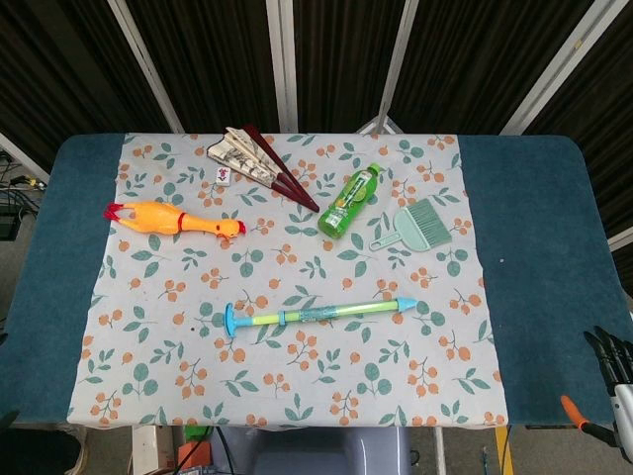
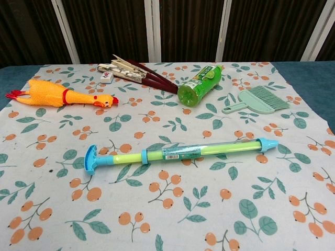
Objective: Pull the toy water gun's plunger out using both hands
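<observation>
The toy water gun [image 1: 321,314] lies flat across the middle of the floral cloth, a clear tube with a yellow-green inside. Its blue T-shaped plunger handle [image 2: 90,158] points to the left and its blue nozzle [image 2: 269,144] to the right. The plunger sits pushed in, with only a short rod showing at the handle. At the lower right edge of the head view my right hand [image 1: 613,358] shows dark fingers held apart, holding nothing, well to the right of the gun. My left hand appears in neither view.
A rubber chicken [image 1: 173,218] lies at the far left. Further back are a folded fan [image 1: 262,163], a small tile [image 1: 226,175], a green bottle [image 1: 348,201] on its side and a teal hand brush [image 1: 415,226]. The orange tip of my right hand's thumb shows at the table's right front corner.
</observation>
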